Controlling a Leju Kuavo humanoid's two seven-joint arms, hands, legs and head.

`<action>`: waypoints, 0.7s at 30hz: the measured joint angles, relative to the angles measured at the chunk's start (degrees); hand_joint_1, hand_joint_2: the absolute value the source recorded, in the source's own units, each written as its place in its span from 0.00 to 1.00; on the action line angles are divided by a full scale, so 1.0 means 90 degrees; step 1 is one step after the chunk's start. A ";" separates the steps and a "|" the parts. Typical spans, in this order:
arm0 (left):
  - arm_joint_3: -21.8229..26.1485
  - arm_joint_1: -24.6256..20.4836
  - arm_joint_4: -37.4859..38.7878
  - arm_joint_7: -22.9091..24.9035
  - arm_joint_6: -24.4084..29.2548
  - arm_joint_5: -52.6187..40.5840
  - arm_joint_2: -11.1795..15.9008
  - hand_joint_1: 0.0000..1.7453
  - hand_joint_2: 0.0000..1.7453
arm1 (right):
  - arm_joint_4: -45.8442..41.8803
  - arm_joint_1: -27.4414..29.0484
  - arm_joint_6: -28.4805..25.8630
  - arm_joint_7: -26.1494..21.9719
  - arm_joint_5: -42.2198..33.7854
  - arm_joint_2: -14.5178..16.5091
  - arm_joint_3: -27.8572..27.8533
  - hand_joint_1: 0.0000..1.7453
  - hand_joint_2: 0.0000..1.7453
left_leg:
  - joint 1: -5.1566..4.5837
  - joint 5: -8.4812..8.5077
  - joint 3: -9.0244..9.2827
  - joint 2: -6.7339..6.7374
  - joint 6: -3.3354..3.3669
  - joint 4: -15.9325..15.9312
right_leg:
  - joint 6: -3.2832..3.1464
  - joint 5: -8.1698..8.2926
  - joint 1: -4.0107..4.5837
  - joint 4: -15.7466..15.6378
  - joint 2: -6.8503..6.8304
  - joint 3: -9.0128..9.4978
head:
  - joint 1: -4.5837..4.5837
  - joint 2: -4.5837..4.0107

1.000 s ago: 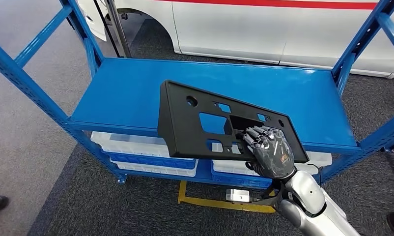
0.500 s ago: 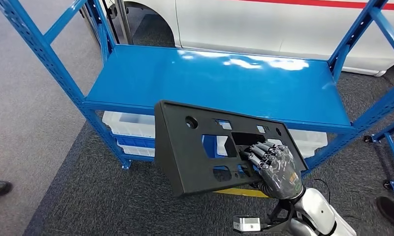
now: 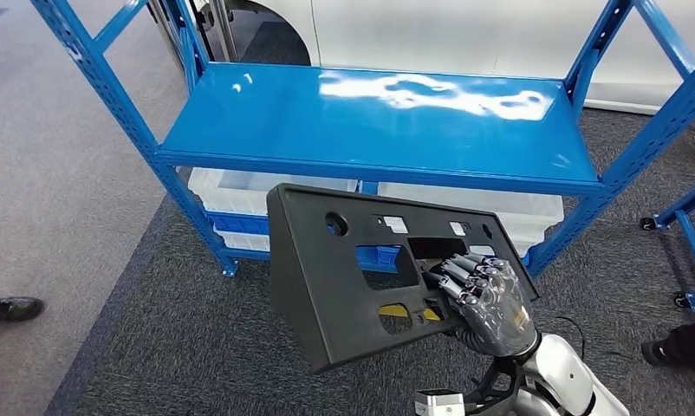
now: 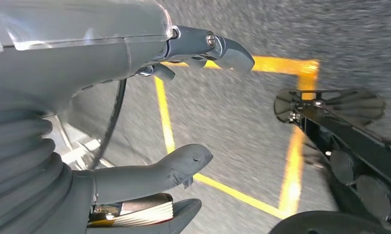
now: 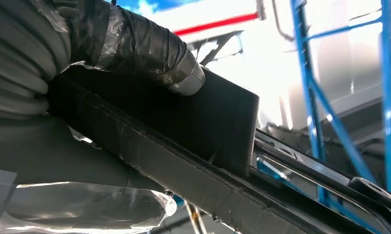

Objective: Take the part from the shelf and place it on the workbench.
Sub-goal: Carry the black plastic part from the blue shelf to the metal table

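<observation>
A: Right hand (image 3: pixel 490 299), lower right of the head view. State?

B: Gripping the part (image 3: pixel 361 269). Fingers hooked through a cutout near the panel's right end, back of the hand toward the camera. In the right wrist view the thumb (image 5: pixel 135 48) lies pressed over the panel's dark edge (image 5: pixel 184 146).

A: The part itself?

B: Black flat panel with several cutouts, tilted, centre to lower centre of the head view. Held in the air, in front of the shelf (image 3: pixel 370 121) and below its top board in the frame. Not touching the board.

A: Shelf?

B: Blue metal rack across the upper half of the frame, glossy top board with glare. White bins (image 3: pixel 240 192) on a lower level, partly hidden behind the panel.

A: Left hand (image 4: pixel 149 112)?

B: Left wrist view: fingers apart, nothing between them. Grey carpet beneath, with yellow tape (image 4: pixel 291 161) lines.

A: Surroundings?

B: White vehicle body (image 3: pixel 431 35) along the top edge behind the rack. A shoe (image 3: pixel 10 308) at the left edge, another shoe (image 3: pixel 678 347) at the right edge.
</observation>
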 joint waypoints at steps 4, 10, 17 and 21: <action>-0.0129 -0.0205 -0.0005 0.0025 -0.0033 -0.0253 0.0173 0.00 1.00 | 0.0132 -0.0222 0.0167 -0.0006 -0.0010 0.0307 0.0266 1.00 1.00 | -0.0062 -0.0217 0.1187 0.0235 0.0118 -0.1688 | 0.0123 0.0203 0.0013 0.0095 -0.0128 -0.0205 | 0.0001 -0.0001; -0.0323 -0.0305 -0.0072 0.0261 0.0056 -0.0665 0.0269 0.00 1.00 | 0.0452 -0.0628 0.0217 0.0091 -0.0032 0.0756 0.0683 1.00 1.00 | -0.0080 0.0002 0.1075 0.0007 0.0432 -0.1970 | 0.0313 -0.0322 -0.0031 0.0833 -0.0012 -0.0498 | 0.0005 -0.0001; -0.0536 -0.0320 -0.0340 0.0463 0.0062 -0.0910 0.0347 0.00 1.00 | 0.0746 -0.0882 0.0248 0.0160 -0.0084 0.1141 0.1092 1.00 1.00 | -0.0126 0.0154 0.0735 -0.0461 0.0431 -0.1770 | 0.0147 -0.0281 0.0010 0.0560 0.0375 0.0091 | 0.0001 0.0000; -0.0588 -0.0337 -0.0418 0.0497 0.0056 -0.0948 0.0375 0.00 1.00 | 0.0811 -0.0990 0.0245 0.0161 -0.0099 0.1240 0.1210 1.00 1.00 | -0.0082 0.0203 0.0571 -0.0694 0.0291 -0.1707 | 0.0070 -0.0235 0.0027 0.0065 0.0430 0.0314 | -0.0001 -0.0001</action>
